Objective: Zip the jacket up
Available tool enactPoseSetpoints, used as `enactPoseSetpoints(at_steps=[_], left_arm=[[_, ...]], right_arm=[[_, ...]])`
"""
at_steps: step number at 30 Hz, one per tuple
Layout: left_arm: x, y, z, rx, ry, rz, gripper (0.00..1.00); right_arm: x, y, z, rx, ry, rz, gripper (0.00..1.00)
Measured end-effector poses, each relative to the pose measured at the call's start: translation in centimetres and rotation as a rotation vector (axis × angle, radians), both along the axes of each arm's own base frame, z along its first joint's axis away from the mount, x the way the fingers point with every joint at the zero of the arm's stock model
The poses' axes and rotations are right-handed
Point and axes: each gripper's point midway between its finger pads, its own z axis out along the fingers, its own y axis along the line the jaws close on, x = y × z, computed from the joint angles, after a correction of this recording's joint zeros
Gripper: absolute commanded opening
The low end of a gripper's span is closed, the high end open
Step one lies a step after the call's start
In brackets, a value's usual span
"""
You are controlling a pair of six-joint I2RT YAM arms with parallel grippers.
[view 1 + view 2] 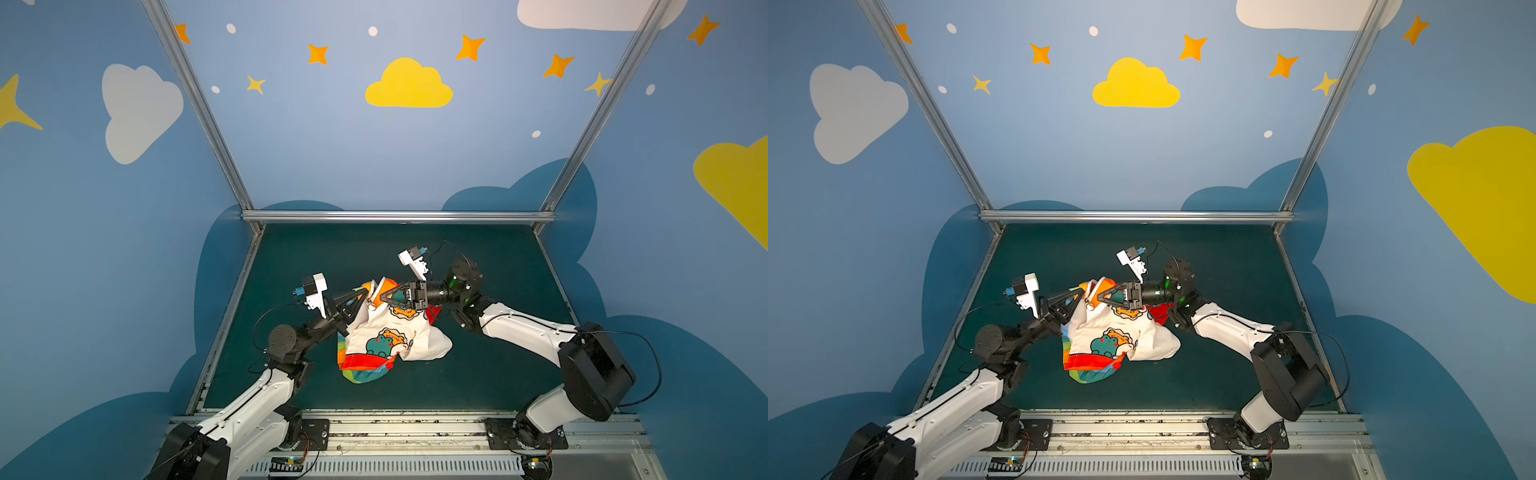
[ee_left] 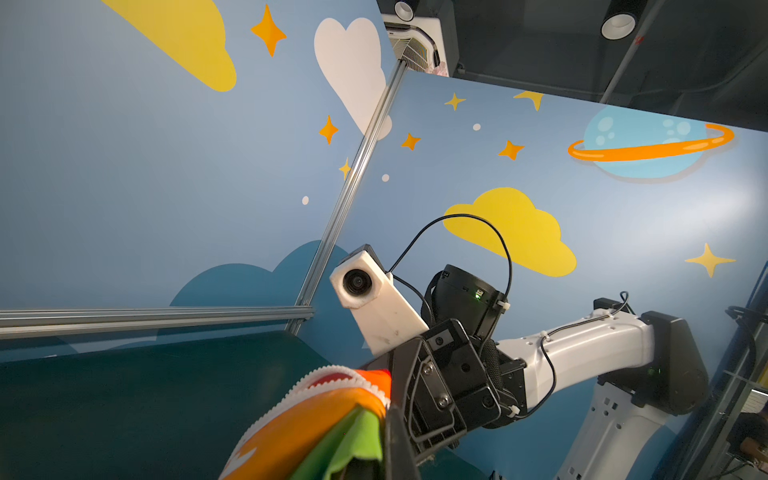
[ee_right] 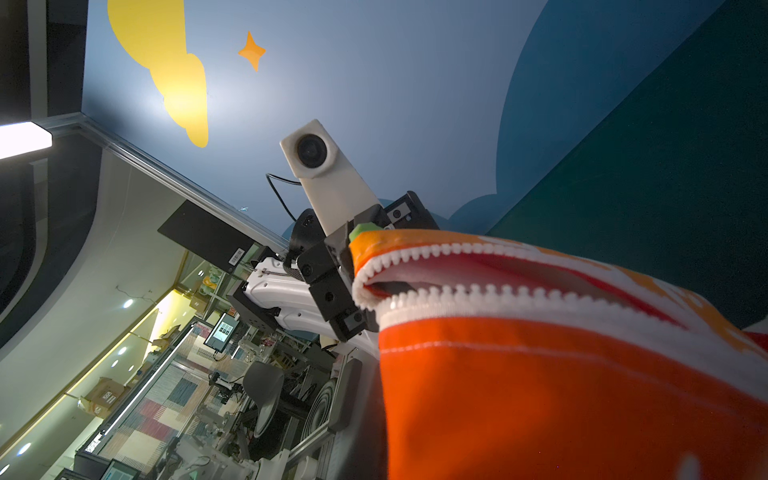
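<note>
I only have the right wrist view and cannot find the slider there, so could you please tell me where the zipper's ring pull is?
Observer: In a top view the ring pull dangles close by the tips of the left gripper and right gripper, which nearly meet on the jacket.
Operator: Thank you. Is the jacket clear of the table?
Observer: No, its lower part lies on the table, frog print facing up.
Operator: Is my right gripper holding cloth?
Observer: Yes, it is shut on the orange edge by the zipper.
</note>
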Motion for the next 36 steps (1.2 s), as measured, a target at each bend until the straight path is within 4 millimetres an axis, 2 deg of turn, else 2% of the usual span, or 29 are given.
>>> enactPoseSetpoints(at_steps=[9, 36], left_arm=[[-0.42, 0.27, 0.83, -0.019, -0.029, 0.005, 0.03], [-0.58, 0.31, 0.82, -0.029, -0.032, 0.003, 0.03]], right_arm=[[-0.11, -0.02, 0.02, 0.000, 0.001, 0.007, 0.00], [-0.06, -0.04, 0.78, 0.019, 0.009, 0.019, 0.00]])
